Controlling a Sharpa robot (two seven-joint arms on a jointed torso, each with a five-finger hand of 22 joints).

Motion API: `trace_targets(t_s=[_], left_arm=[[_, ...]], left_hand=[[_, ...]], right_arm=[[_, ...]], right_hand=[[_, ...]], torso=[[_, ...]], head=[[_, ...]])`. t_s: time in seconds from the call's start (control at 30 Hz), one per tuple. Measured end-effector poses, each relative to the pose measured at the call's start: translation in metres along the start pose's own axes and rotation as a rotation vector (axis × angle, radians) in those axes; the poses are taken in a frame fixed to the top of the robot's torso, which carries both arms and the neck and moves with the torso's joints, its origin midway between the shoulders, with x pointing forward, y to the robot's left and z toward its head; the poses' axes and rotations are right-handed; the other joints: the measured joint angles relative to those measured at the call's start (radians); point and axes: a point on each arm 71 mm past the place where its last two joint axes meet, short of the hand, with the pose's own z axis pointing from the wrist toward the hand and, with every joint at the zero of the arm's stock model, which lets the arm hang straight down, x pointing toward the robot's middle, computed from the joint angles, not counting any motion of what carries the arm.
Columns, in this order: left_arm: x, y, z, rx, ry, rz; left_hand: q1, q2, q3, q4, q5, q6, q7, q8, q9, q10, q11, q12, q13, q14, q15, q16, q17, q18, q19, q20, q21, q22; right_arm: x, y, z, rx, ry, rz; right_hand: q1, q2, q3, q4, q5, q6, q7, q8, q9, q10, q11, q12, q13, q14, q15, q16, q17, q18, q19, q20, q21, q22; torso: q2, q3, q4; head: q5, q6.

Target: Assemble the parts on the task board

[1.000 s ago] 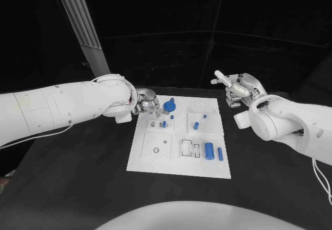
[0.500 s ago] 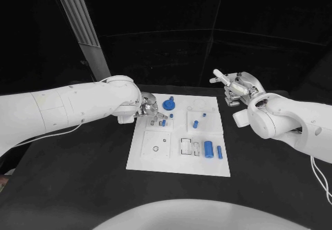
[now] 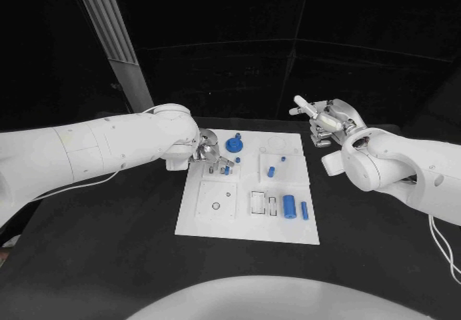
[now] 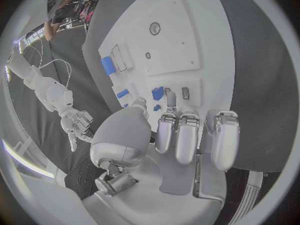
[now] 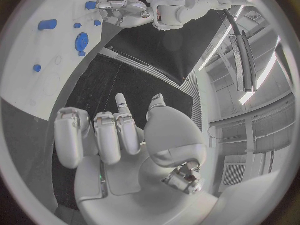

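The black surface point(image 3: 106, 253) fills the lower part of the head view and ends in a far edge running across from about 9 to 3 o'clock. Behind it hangs a dark backdrop point(image 3: 240, 60) with faint straight seams crossing it. A pale ribbed post point(image 3: 117, 53) slants down from about 11 o'clock toward the surface's far edge. In the right wrist view a ceiling point(image 5: 234, 75) of pale panels carries a long dark rail point(image 5: 240, 55) and bright strip lights point(image 5: 270, 77). In the left wrist view a bright strip of light point(image 4: 25, 160) curves along the rim beyond the surface.
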Motion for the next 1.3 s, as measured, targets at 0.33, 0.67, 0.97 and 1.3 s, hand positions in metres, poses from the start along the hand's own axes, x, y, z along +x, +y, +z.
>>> trace_targets(t_s=[0.33, 0.67, 0.97, 1.3], left_arm=[[0.001, -0.005, 0.005, -0.002, 0.008, 0.007], [0.002, -0.008, 0.009, -0.005, 0.014, 0.010], [0.004, -0.012, 0.013, -0.006, 0.023, 0.015], [0.006, -0.015, 0.015, -0.006, 0.031, 0.020]], left_hand=[[0.000, 0.000, -0.005, 0.000, -0.006, 0.000, 0.000, -0.004, 0.004, 0.000, 0.000, 0.000, 0.000, 0.000, 0.000, 0.000, 0.000, 0.000, 0.000, 0.000, 0.000, 0.000], [0.007, 0.006, -0.005, 0.000, -0.012, 0.000, 0.000, -0.008, 0.011, 0.000, 0.000, 0.000, 0.000, 0.000, 0.000, 0.000, 0.000, 0.000, 0.000, 0.000, 0.000, 0.000], [0.023, 0.022, -0.005, 0.000, -0.012, 0.000, 0.000, -0.019, 0.019, 0.000, 0.000, 0.000, 0.000, 0.000, 0.000, 0.000, 0.000, 0.000, 0.000, 0.000, 0.000, 0.000], [0.071, 0.049, -0.005, 0.000, 0.109, 0.000, 0.000, -0.043, 0.043, 0.000, 0.000, 0.000, 0.000, 0.000, 0.000, 0.000, 0.000, 0.000, 0.000, 0.000, 0.000, 0.000]], right_arm=[[0.001, -0.001, 0.001, 0.008, 0.002, 0.000], [0.002, -0.001, 0.001, 0.015, 0.004, 0.001], [0.003, -0.001, 0.001, 0.018, 0.006, 0.001], [0.005, -0.001, 0.002, 0.021, 0.009, 0.002]], right_hand=[[0.000, 0.000, -0.003, -0.003, 0.000, -0.007, 0.000, 0.005, 0.001, 0.000, 0.000, 0.000, 0.000, 0.000, 0.000, 0.000, 0.000, 0.000, 0.004, 0.003, 0.000, 0.000], [0.004, 0.004, -0.003, -0.003, 0.000, -0.007, 0.000, 0.005, 0.001, 0.000, 0.000, 0.000, 0.000, 0.000, 0.000, 0.000, 0.000, 0.000, 0.003, 0.003, 0.000, 0.000], [0.004, 0.004, -0.003, -0.003, 0.000, -0.007, 0.000, 0.005, 0.001, 0.000, 0.000, 0.000, 0.000, 0.000, 0.000, 0.000, 0.000, 0.000, 0.003, 0.003, 0.000, 0.000], [0.004, 0.004, -0.005, -0.001, 0.000, -0.007, 0.000, 0.005, 0.002, 0.000, 0.000, 0.000, 0.000, 0.000, 0.000, 0.000, 0.001, 0.000, 0.003, 0.003, -0.005, 0.000]], torso=[[0.000, 0.0004, 0.0000], [0.000, 0.0009, 0.0001], [0.000, 0.0007, 0.0007], [0.000, 0.0007, 0.0012]], head=[[-0.003, -0.002], [-0.007, -0.005], [-0.009, -0.009], [-0.010, -0.012]])
